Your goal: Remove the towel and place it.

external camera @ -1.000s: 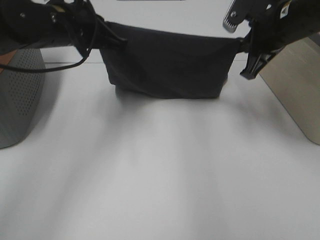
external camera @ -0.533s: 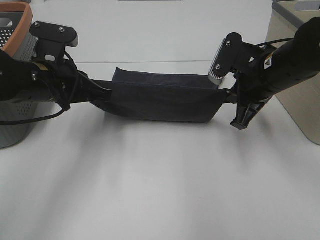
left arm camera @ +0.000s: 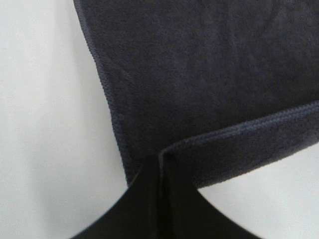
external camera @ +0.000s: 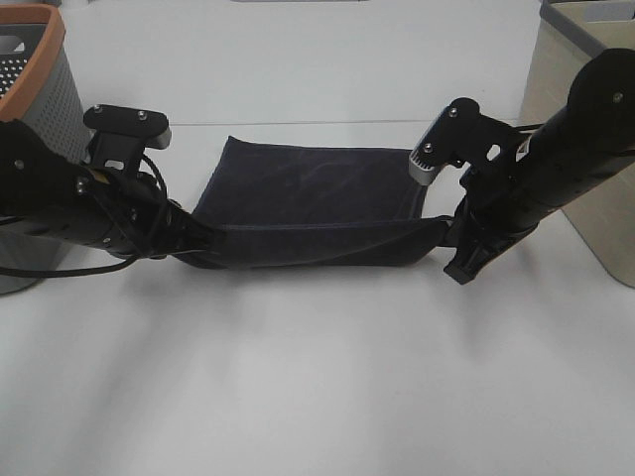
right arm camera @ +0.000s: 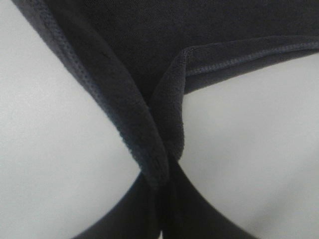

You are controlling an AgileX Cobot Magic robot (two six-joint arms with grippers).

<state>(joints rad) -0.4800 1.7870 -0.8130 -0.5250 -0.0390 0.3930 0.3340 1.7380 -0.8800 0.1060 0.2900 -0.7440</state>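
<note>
The dark navy towel [external camera: 308,203] is stretched between my two grippers in the middle of the white table, its far part lying flat on the surface. My left gripper [external camera: 194,238] is shut on the towel's near left corner. My right gripper [external camera: 446,230] is shut on the near right corner. In the left wrist view the towel [left arm camera: 199,89] runs into the closed fingers [left arm camera: 159,199]. In the right wrist view the bunched hem of the towel [right arm camera: 149,109] is pinched between the closed fingers [right arm camera: 162,209].
A grey perforated basket with an orange rim [external camera: 30,59] stands at the left, behind my left arm. A beige bin [external camera: 585,99] stands at the right, behind my right arm. White table [external camera: 317,377] lies in front of the towel.
Both grippers have come down and toward the front with the towel. It hung in the air a second ago; now its far part lies spread on the table.
</note>
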